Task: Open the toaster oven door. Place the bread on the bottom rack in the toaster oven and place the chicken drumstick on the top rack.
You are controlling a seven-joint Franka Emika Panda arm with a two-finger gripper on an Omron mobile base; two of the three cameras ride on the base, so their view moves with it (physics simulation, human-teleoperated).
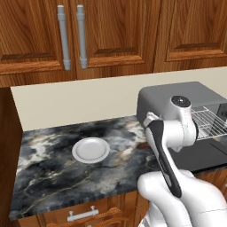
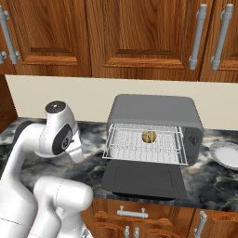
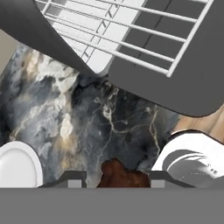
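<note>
The toaster oven (image 2: 155, 109) stands on the counter with its door (image 2: 144, 179) folded down flat. A silver wire rack (image 2: 145, 148) is slid out over the door. The bread (image 2: 148, 136) lies at the oven mouth among the wires; I cannot tell which shelf bears it. In the hand view my gripper (image 3: 116, 177) hangs over the marble counter left of the door (image 3: 175, 83), shut on the brown chicken drumstick (image 3: 120, 175), of which just the top shows between the fingertips (image 3: 72, 178). The rack's wires (image 3: 118, 39) cross the top of that view.
A white plate (image 1: 91, 150) sits on the dark marble counter left of the oven (image 1: 177, 95), and its rim (image 3: 17, 164) shows close beside my hand. Another white plate (image 2: 225, 153) lies right of the oven. Wooden cabinets hang above, drawers run below the counter edge.
</note>
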